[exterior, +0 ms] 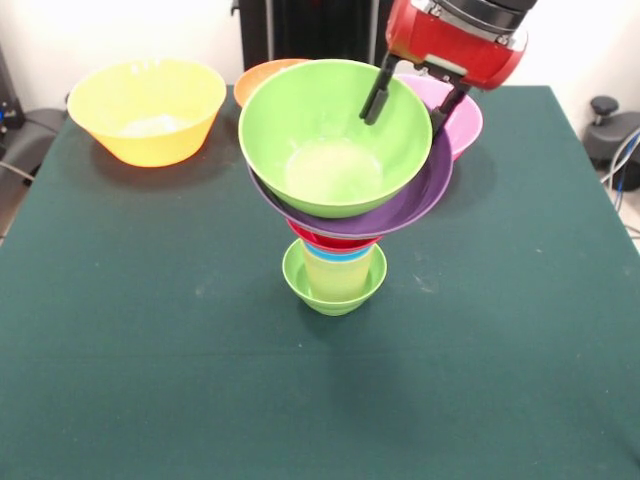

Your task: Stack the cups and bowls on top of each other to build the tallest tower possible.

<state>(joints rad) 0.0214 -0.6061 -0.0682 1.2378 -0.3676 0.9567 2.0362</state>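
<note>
The tower stands mid-table on a small lime-green bowl (335, 288). A pale yellow cup (340, 272) sits in that bowl, with a blue cup's rim (350, 256) and a red piece (335, 240) above it. On these rests the wide purple bowl (425, 195), tilted, with the large green bowl (320, 140) nested on top. My gripper (405, 115) is open and straddles the green bowl's far right rim. One finger (377, 95) is inside the bowl. The other is outside it, its tip hidden behind the rim.
A large yellow bowl (150, 110) stands at the back left. An orange bowl (260, 78) peeks out behind the green one. A pink bowl (465, 118) sits behind the tower at the right. Table edges run along both sides, with cables beyond.
</note>
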